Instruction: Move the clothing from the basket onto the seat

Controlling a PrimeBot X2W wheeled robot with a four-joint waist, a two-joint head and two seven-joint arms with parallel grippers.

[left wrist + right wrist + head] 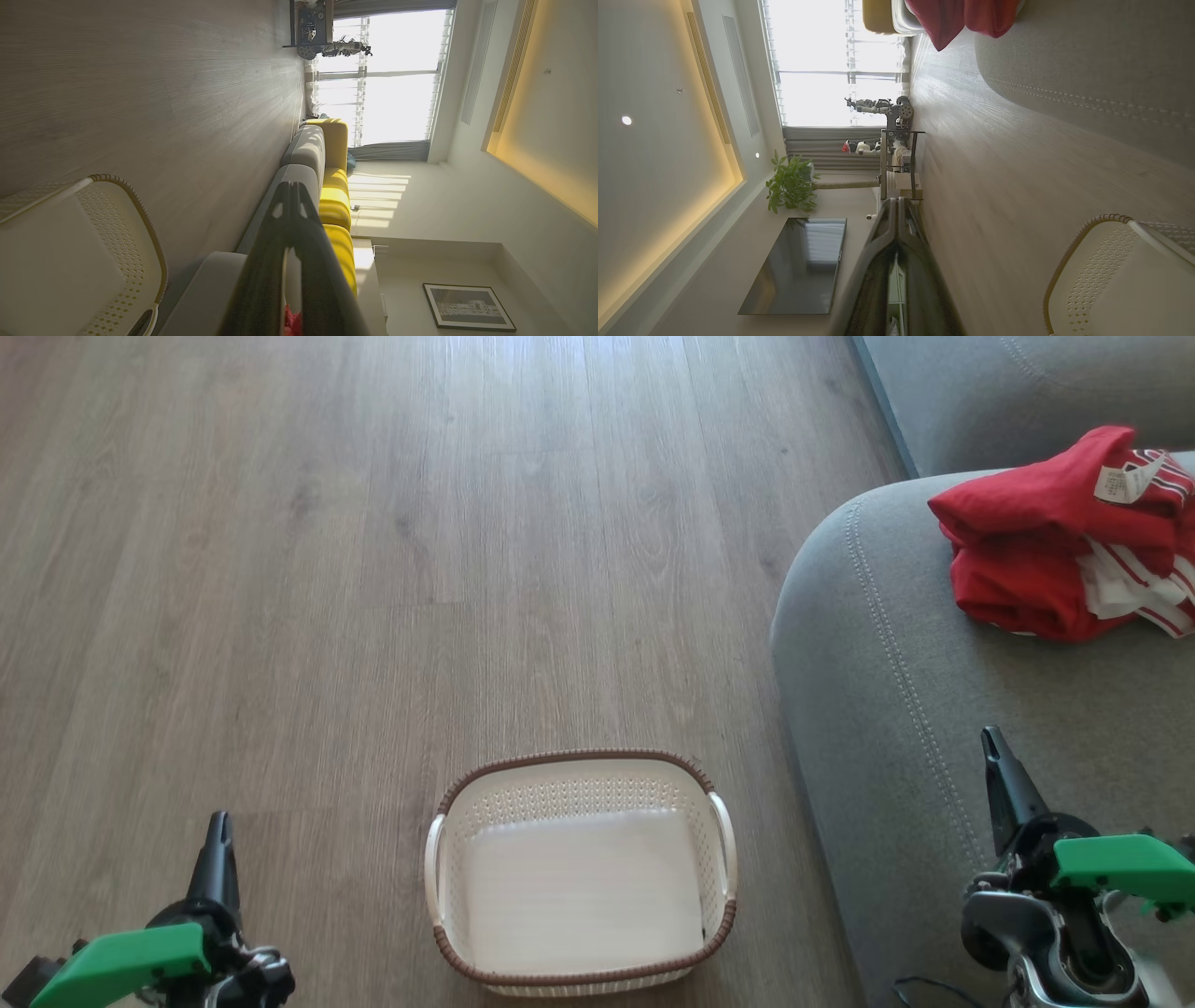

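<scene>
While the clothing lies bunched on the seat, your basket sits on the floor just beside it.
You have both fingers pairs pressed shut, holding nothing: left gripper left of the basket, right gripper over the seat's front, well apart from the clothing.

The wood-plank floor carries a cream perforated basket with a brown woven-look rim. It stands upright with its pale bottom showing, near the rounded front corner of the grey sofa seat but apart from it. On the seat, back from the stitched seam along its edge, the red clothing lies in a crumpled heap. White striped trim and a small white label show on top.
</scene>
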